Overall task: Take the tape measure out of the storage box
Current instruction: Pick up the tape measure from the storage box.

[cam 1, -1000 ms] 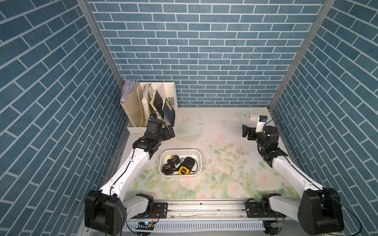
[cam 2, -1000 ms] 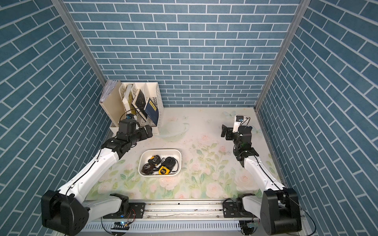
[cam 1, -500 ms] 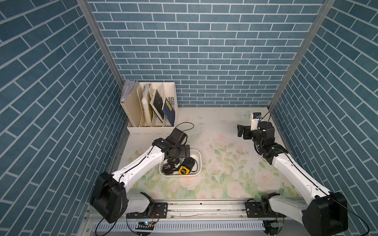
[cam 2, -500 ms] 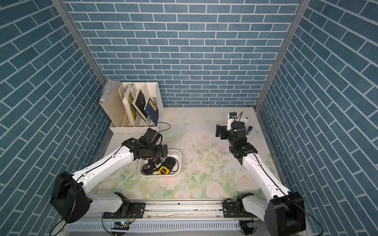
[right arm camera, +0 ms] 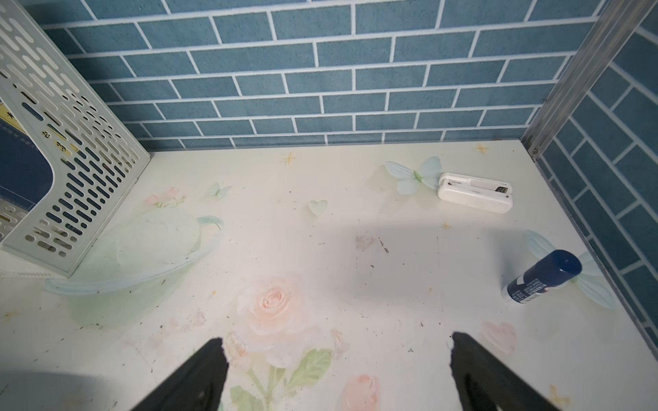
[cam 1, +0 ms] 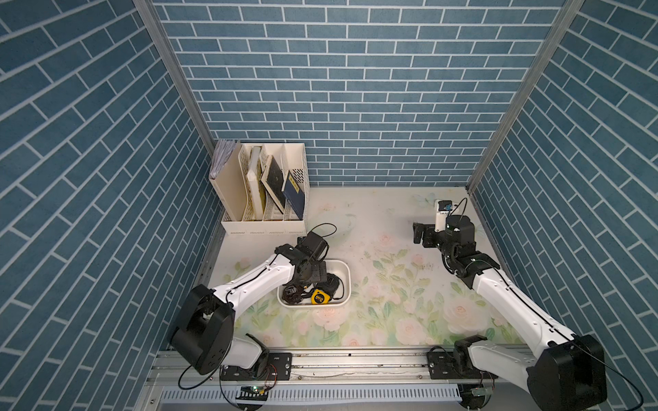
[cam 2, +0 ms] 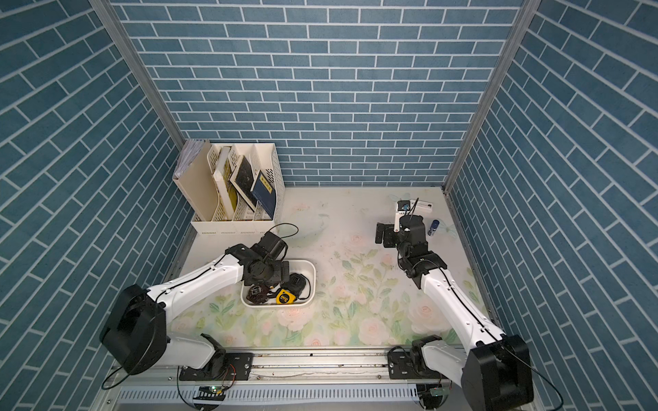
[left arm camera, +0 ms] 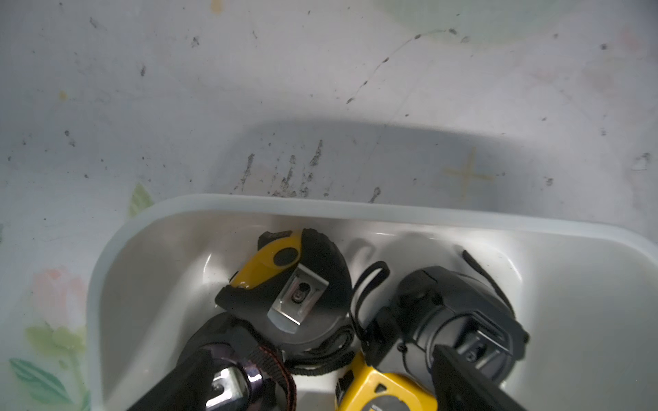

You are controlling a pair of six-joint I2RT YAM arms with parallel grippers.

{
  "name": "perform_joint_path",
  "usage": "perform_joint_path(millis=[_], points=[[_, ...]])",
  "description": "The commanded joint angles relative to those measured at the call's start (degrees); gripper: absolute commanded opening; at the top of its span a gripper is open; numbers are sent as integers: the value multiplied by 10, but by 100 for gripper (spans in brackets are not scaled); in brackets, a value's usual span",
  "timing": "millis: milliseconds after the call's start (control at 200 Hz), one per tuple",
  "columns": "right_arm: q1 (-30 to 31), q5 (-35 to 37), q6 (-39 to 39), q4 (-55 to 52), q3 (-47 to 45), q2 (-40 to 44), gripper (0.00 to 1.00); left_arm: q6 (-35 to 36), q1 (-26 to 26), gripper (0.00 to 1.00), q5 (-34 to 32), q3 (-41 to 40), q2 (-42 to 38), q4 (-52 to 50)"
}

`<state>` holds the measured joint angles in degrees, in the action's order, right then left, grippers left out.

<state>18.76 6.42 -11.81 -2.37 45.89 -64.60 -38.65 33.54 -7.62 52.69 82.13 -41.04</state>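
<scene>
Both top views: the left arm (cam 1: 256, 281) covers the far-left corner of the storage box (cam 1: 348, 284), and the dark items beneath its wrist merge into one mass, not separable. The right arm (cam 2: 409, 231) hides part of a small white device (cam 2: 424, 205). Left wrist view: box runs off the bottom and right edges; a yellow tape measure (left arm camera: 386, 393) and the fingers of the left gripper (left arm camera: 320, 382) are cut by the bottom edge. Right wrist view: file organizer (right arm camera: 82, 153) cut at the left edge; glue stick (right arm camera: 541, 277) label unreadable.

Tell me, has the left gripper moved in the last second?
Yes. The left gripper went from near the file organizer to over the storage box.
</scene>
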Motion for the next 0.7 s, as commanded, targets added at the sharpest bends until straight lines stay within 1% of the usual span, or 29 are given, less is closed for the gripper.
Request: perform_joint_path(millis=[0, 170, 295, 695], points=[[3, 10, -13, -6, -9, 10, 100, -4, -18, 100, -15, -13, 6, 18], [3, 12, -11, -4, -9, 4, 100, 8, -42, 100, -12, -19, 18, 35], [3, 11, -12, -3, -9, -2, 100, 15, -53, 100, 5, -27, 23, 58], [3, 13, -15, -4, -14, 1, 100, 24, -59, 100, 20, -42, 72, 103]])
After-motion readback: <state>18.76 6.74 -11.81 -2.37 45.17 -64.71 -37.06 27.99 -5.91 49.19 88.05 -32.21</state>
